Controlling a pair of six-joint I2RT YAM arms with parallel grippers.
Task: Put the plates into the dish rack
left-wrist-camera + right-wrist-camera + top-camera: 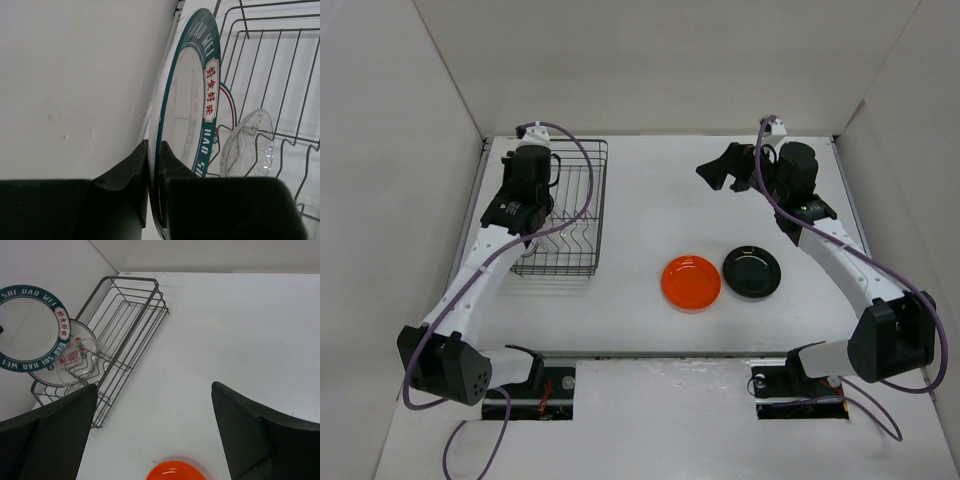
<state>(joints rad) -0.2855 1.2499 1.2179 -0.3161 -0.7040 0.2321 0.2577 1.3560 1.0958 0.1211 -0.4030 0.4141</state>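
Left gripper [152, 147]: both dark fingers [125, 180] pressed together on the upper edge of the green-rimmed plate [185, 100], one finger on each face, the plate standing on edge and nearly upright. Whether that plate's bottom sits between the dividers cannot be told. On the outer side of this gripper, close by: a plain white wall [75, 75]. On the other side of the held plate, just behind it: the red-character plate [226, 107], upright, mostly covered. Next beyond that: the clear plate [247, 145], leaning in the wires. All three are at the end of the dish rack [575, 210] nearest this gripper; the rest of the rack runs away from the hand with bare wire dividers. Right gripper [153, 387]: fingers [55, 435] spread wide apart, nothing between them, hanging over the white table [650, 200], well apart from the rack and facing toward it. Back from this gripper toward the arm bases: the orange plate [691, 282], lying flat on the table, its rim just showing at the lower edge of the right wrist view. Just beside the orange plate, on the right arm's side: the black plate [752, 271], also flat, a narrow gap between the two. Neither plate is touched by a gripper.
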